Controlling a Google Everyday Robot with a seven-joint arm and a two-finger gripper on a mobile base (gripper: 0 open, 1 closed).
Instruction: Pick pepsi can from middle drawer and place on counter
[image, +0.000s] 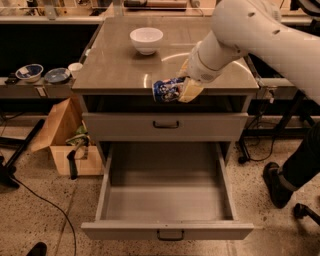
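Where my gripper sits: the gripper (179, 90) is at the front edge of the surface (115, 65), right of centre, at the end of the white arm (250, 30) that reaches in from the upper right.
Gripper state: closed on the pepsi can (166, 90), with a tan finger (191, 90) pressed against the can's right side.
Pepsi can: held on its side, long axis running left to right, silvery end facing left. I see it level with the surface's front lip and above the upper drawer front (165, 126). I cannot tell whether it touches the surface.
Middle drawer: the middle drawer (167, 202) is pulled fully out below, its flat floor bare, with the dark handle at mid-front.
Upper drawer front: closed, handle centred, directly under the can.
Surface: glossy. A white bowl (146, 39) stands upright toward the back, well apart from the can.
Left side: a side shelf (30, 90) carries a blue bowl (29, 71), a blue dish (56, 75) and a small white cup (75, 67). A cardboard box (62, 135) stands on the floor (40, 210) beside the cabinet.
Right side: a dark shoe (277, 182) rests on the floor near the open drawer's corner.
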